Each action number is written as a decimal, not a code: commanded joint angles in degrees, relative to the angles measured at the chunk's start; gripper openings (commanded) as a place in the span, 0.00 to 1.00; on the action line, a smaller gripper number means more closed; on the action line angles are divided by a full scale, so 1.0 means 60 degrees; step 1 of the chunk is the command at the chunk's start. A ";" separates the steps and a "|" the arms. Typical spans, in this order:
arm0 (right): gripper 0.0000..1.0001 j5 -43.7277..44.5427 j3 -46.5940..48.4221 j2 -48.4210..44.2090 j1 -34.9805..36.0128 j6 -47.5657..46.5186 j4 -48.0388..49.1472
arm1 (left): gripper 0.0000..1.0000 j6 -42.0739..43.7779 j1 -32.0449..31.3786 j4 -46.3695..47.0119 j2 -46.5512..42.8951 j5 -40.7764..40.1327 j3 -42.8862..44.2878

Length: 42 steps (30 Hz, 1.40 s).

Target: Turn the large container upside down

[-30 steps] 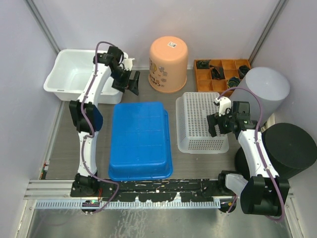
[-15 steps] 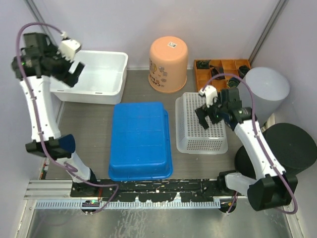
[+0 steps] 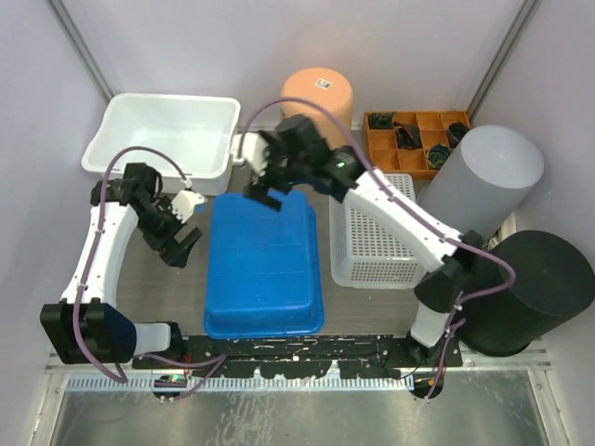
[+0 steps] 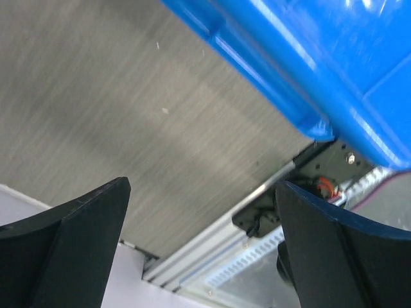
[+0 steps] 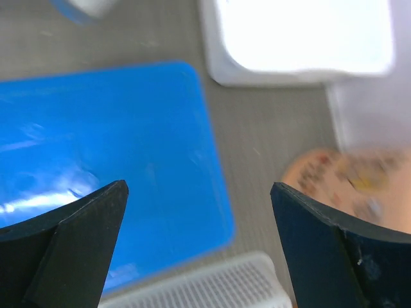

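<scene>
1. Left jaws wide apart, clamped on nothing; hover over bare tabletop [image 3: 172, 297], just beside the left rim of the blue container [image 3: 265, 265].
2. Right jaws also spread wide and empty; hang above the container's far edge, near its far-left corner.
3. Blue container in the middle of the tabletop, bottom up, rim down, touched by neither arm.
4. Behind it on the left, a white tub [image 3: 158, 139]; behind it on the right, an upturned orange bucket [image 3: 321, 88].
5. Just beside its right rim, a white perforated basket [image 3: 372, 232]; farther right, an orange compartment tray [image 3: 418, 139], a grey cylinder [image 3: 483, 177] and a black cylinder [image 3: 530, 288].
</scene>
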 commanded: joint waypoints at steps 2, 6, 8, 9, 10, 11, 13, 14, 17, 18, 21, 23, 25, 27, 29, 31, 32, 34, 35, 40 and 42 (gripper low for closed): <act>1.00 -0.0752 0.0986 0.0804 0.0946 0.0303 0.0300 | 0.99 -0.1798 -0.1204 0.2328 0.0479 0.0215 0.0057; 1.00 -0.0609 0.0477 0.0860 0.1497 0.0644 0.0785 | 0.99 -0.2556 -0.1810 0.3269 0.1482 -0.0240 0.0397; 1.00 -0.0180 0.0207 0.0790 0.1685 0.0461 0.0840 | 0.99 -0.2908 -0.2042 0.3448 0.2123 -0.0015 0.0874; 1.00 0.0006 0.0041 0.0707 0.1701 0.0364 0.0854 | 0.99 -0.3043 -0.2186 0.3491 0.2369 0.0038 0.1105; 1.00 0.0233 -0.0188 0.0580 0.1703 0.0287 0.0918 | 0.99 -0.3179 -0.2363 0.3553 0.2583 0.0051 0.1273; 1.00 0.0484 -0.0473 0.0403 0.1696 0.0175 0.1003 | 0.99 -0.3259 -0.2548 0.3636 0.2767 0.0043 0.1413; 1.00 0.0934 -0.1202 -0.0048 0.1681 -0.0185 0.1046 | 0.99 -0.3375 -0.2872 0.3944 0.3083 -0.0151 0.1579; 1.00 0.1132 -0.1603 -0.0313 0.1656 -0.0395 0.1050 | 0.99 -0.3420 -0.2998 0.4084 0.3264 -0.0191 0.1682; 1.00 0.1490 -0.2656 -0.1065 0.1300 -0.0883 0.1010 | 0.99 -0.3579 -0.3336 0.4129 0.3851 0.0029 0.2125; 1.00 0.1370 -0.2844 -0.1260 0.1074 -0.0949 0.0919 | 0.99 -0.3638 -0.3437 0.4149 0.4008 0.0179 0.2252; 1.00 0.0873 -0.3077 -0.1766 0.0292 -0.0965 0.0637 | 0.99 -0.3711 -0.3878 0.4080 0.4316 0.0202 0.2585; 1.00 0.0728 -0.3215 -0.1987 -0.0175 -0.0938 0.0511 | 0.99 -0.3567 -0.4144 0.4020 0.4266 -0.0294 0.2752; 1.00 0.0737 -0.3480 -0.2208 -0.0369 -0.0953 0.0371 | 0.99 -0.3158 -0.4212 0.3996 0.4018 -0.1037 0.2932; 1.00 0.0821 -0.3888 -0.2366 -0.0516 -0.1041 0.0335 | 0.99 -0.2381 -0.4173 0.3965 0.3633 -0.1715 0.3109; 1.00 0.0887 -0.4364 -0.2503 -0.0697 -0.1153 0.0310 | 0.99 -0.1509 -0.4024 0.3964 0.3219 -0.2135 0.3270; 1.00 0.0764 -0.4898 -0.2623 -0.1044 -0.1142 0.0273 | 0.99 -0.0491 -0.3645 0.4072 0.2755 -0.1934 0.3288; 1.00 0.0512 -0.5112 -0.2651 -0.1277 -0.1097 0.0172 | 0.99 0.0093 -0.3408 0.4118 0.2628 -0.1694 0.3234; 1.00 -0.0020 -0.5428 -0.2596 -0.1669 -0.0932 -0.0269 | 0.99 0.1377 -0.2937 0.3850 0.2672 -0.1293 0.3364; 1.00 -0.0208 -0.5662 -0.2571 -0.1817 -0.0884 -0.0445 | 0.99 0.1929 -0.2647 0.3556 0.2808 -0.1055 0.3588; 1.00 -0.0010 -0.7660 -0.3119 -0.2153 -0.0639 0.0269 | 0.99 0.2426 -0.1112 0.2313 0.4446 0.0546 0.6552; 1.00 -0.0110 -0.8181 -0.3291 -0.2386 -0.0437 0.0555 | 0.99 0.2468 -0.0785 0.1683 0.5278 0.0997 0.7632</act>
